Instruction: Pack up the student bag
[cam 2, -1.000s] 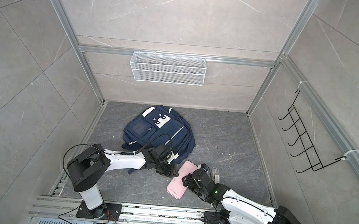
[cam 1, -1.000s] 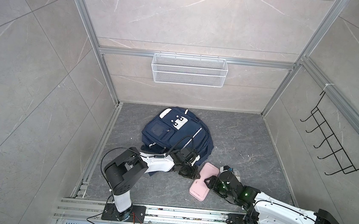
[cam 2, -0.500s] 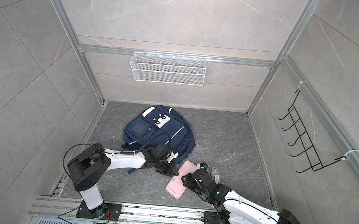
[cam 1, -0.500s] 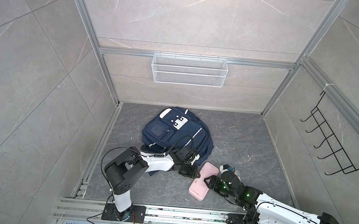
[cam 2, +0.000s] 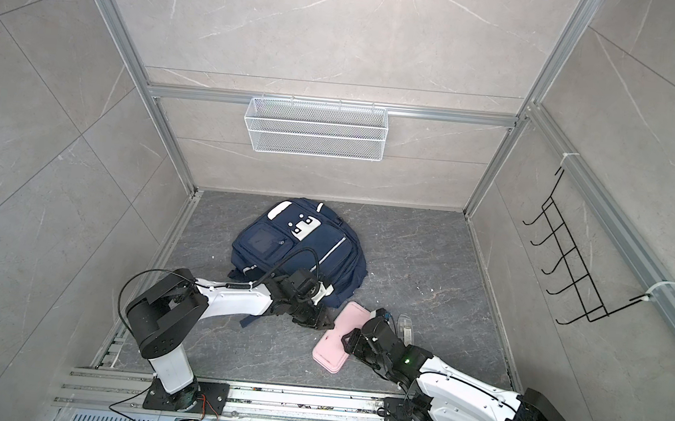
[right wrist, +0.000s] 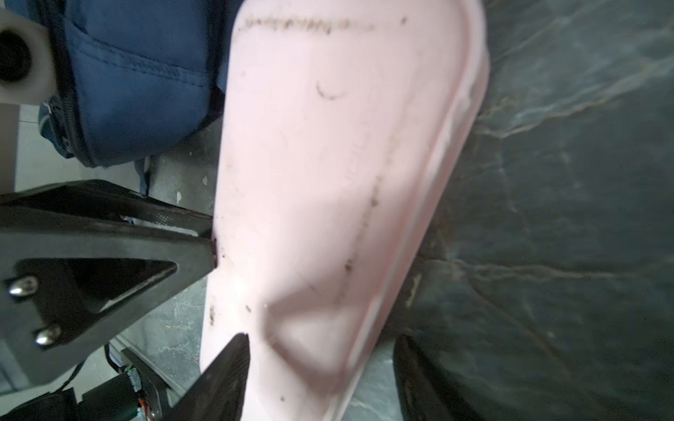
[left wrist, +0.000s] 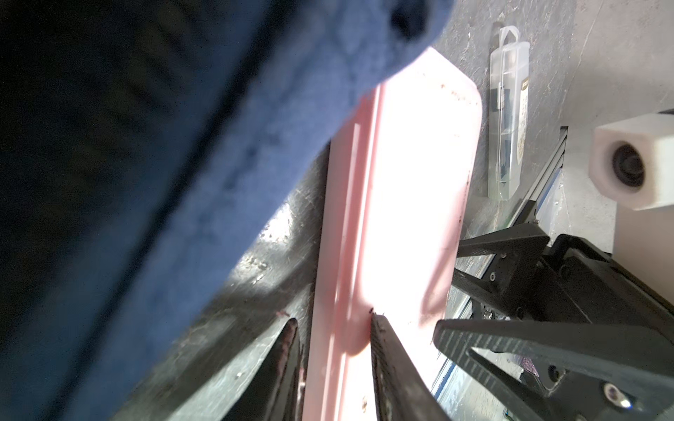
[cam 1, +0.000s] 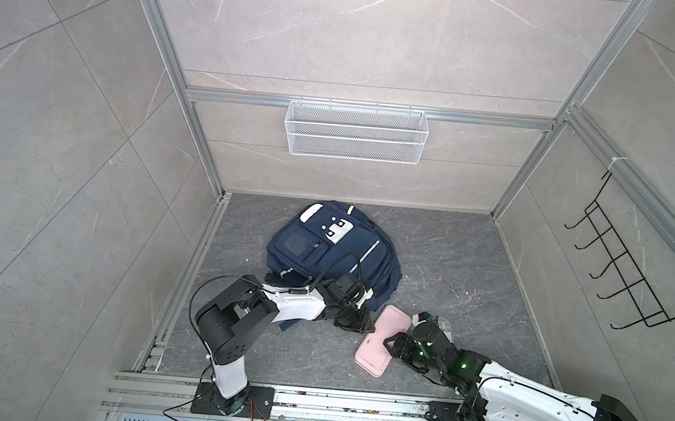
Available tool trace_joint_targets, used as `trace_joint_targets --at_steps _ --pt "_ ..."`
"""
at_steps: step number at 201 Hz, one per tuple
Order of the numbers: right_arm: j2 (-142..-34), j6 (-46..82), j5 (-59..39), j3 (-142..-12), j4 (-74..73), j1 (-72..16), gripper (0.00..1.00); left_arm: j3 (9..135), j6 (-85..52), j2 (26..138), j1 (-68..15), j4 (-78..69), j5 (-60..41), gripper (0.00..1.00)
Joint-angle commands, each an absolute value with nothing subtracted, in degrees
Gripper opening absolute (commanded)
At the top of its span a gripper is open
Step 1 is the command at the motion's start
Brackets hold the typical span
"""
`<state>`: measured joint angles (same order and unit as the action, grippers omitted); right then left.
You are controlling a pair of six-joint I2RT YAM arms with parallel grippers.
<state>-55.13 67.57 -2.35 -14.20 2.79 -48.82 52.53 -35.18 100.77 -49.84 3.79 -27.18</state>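
Note:
The student bag (cam 1: 332, 248) (cam 2: 299, 245) lies flat on the grey floor, navy with white patches. A pink oblong case (cam 1: 371, 354) (cam 2: 332, 344) rests just in front of it, one end against the bag's lower edge. My left gripper (cam 1: 359, 326) (left wrist: 333, 328) is shut on the case's (left wrist: 401, 200) long side edge, with bag fabric (left wrist: 182, 145) close beside it. My right gripper (cam 1: 391, 343) (right wrist: 321, 340) stands open astride the case (right wrist: 328, 164). One finger lies over its face. The other stands off its edge, with floor showing between.
A clear plastic pen box (cam 1: 442, 325) (left wrist: 508, 120) lies on the floor beside the case, under the right wrist. A white wire basket (cam 1: 354, 138) hangs on the back wall and a black hook rack (cam 1: 622, 270) on the right wall. Aluminium rails border the floor.
The right gripper has crept slightly forward along the pink case. The left gripper, the case and the bag have stayed almost where they were.

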Motion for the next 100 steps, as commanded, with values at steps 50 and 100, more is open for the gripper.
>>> trace_joint_targets --at_steps 50,100 --pt "-60.55 74.94 -4.20 -7.40 -9.73 -48.16 0.65 51.76 -34.91 101.25 -49.48 4.90 -27.77 0.35" --pt "-57.43 74.62 -3.82 -6.97 -12.98 -47.94 0.65 51.67 -35.06 101.03 -49.48 4.89 -27.75 0.35"
